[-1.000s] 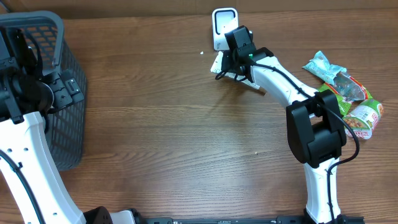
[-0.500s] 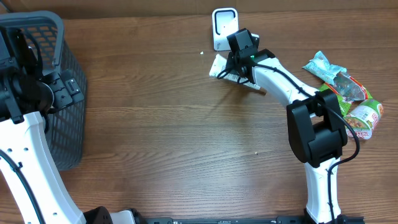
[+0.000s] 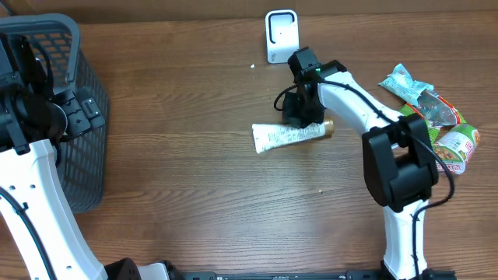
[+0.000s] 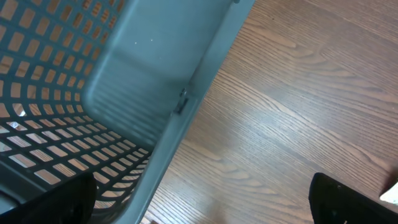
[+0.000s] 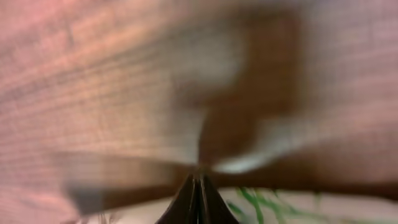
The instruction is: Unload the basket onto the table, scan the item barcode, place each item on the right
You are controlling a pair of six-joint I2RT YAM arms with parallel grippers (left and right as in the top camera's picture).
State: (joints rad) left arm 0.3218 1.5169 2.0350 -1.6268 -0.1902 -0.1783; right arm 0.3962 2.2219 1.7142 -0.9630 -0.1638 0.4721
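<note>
Counter [image 3: 194, 179]: brown wood grain.
Basket [image 3: 85, 155]: qty 1, grey plastic mesh, at the 9 o'clock edge. The left arm [image 3: 31, 179] stands beside it, left jaws spread wide above the basket rim.
Right arm [image 3: 397, 171]: white and black, reaching from 5 o'clock toward 12. The right jaws are closed against the tube's upper edge; whether they pinch it cannot be told.
Snack packets [image 3: 436, 117]: green and foil, heaped at 3 o'clock.
Tube [image 3: 284, 138]: qty 1, white, printed, gold cap [image 3: 327, 127] toward 3 o'clock. Near counter centre, at 6 o'clock of the scanner and apart from it.
Scanner [image 3: 281, 33]: qty 1, white, at the 12 o'clock edge.
</note>
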